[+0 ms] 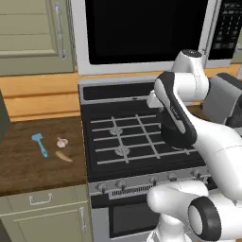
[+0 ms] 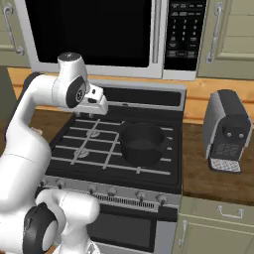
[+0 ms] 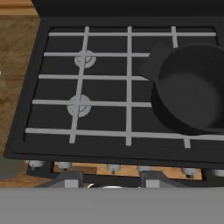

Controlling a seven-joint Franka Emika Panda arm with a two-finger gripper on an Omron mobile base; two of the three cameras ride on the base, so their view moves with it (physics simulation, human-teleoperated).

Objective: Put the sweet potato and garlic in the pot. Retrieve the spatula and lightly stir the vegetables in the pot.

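Note:
On the wooden counter (image 1: 23, 170) left of the stove lie the light blue spatula (image 1: 40, 144), the small off-white garlic (image 1: 62, 142) and the orange-brown sweet potato (image 1: 64, 156) just in front of it. The black pot (image 2: 142, 144) stands empty on the stove's right front burner, and appears at the right of the hand view as pot (image 3: 192, 94). My gripper (image 2: 88, 113) hangs above the front middle of the stove, well apart from the vegetables and the pot. Its fingertips (image 3: 72, 179) stand wide apart with nothing between them, so it is open.
The black stove grate (image 1: 127, 139) has knobs along its front edge. A grey boxy appliance (image 2: 225, 131) stands on the counter right of the stove. A microwave (image 2: 99, 34) hangs low over the stove's back. My own arm hides part of the pot in the left base view.

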